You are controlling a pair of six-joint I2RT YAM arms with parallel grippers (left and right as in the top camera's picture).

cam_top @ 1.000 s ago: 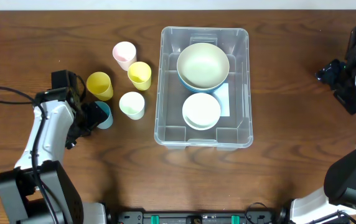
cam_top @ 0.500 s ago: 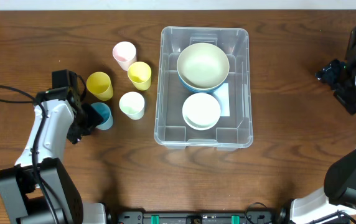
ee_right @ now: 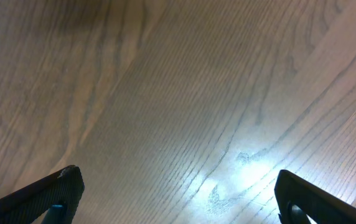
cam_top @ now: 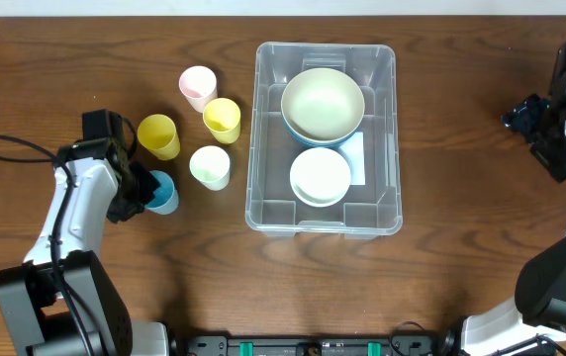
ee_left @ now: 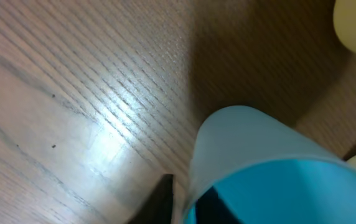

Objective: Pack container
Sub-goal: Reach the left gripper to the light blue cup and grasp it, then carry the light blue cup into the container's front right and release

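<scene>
The clear container stands at mid-table and holds a large pale-green bowl and a small white bowl. To its left stand a pink cup, two yellow cups, a pale cup and a blue cup. My left gripper is shut on the blue cup's left wall. In the left wrist view one finger is outside the blue cup and the other is inside it. My right gripper hangs open at the far right over bare wood, its fingers wide apart.
The other cups crowd close to the blue one, on its far and right sides. A black cable loops beside the left arm. Bare wood lies in front of the container.
My left gripper has closed from wide open onto the blue cup's wall, and the cup shifted slightly. The right arm has not moved.
</scene>
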